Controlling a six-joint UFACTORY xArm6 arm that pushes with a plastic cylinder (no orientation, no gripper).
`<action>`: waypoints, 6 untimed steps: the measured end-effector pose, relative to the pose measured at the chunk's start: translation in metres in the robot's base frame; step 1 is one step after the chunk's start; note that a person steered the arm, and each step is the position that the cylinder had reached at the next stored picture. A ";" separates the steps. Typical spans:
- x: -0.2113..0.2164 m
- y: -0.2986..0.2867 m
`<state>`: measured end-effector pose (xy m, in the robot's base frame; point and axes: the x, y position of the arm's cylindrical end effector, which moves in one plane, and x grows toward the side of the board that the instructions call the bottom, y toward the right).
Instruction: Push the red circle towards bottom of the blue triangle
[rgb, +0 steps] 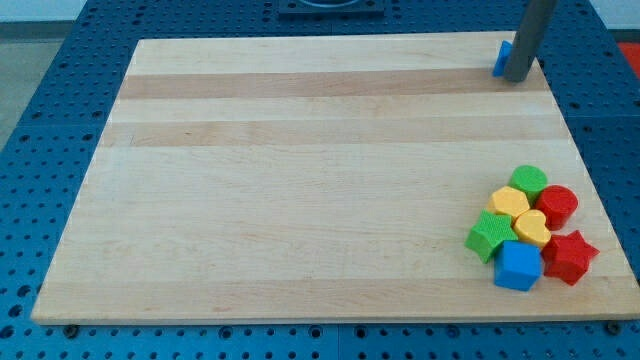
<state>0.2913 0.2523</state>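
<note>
A pale wooden board (300, 180) lies on a blue perforated table. We carry no pincer, only a dark rod; our tip (517, 77) rests at the far right, touching the mostly hidden blue triangle (501, 58). The red circle (558, 205) sits well apart at the near right, packed against a green block (528, 182), a yellow heart (532, 228) and a red star (570, 256). It looks light, rigid and smooth, so it should slide easily; we judge its near side the place to push.
</note>
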 end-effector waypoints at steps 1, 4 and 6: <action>-0.003 0.000; 0.020 0.000; 0.063 -0.008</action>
<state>0.3543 0.2447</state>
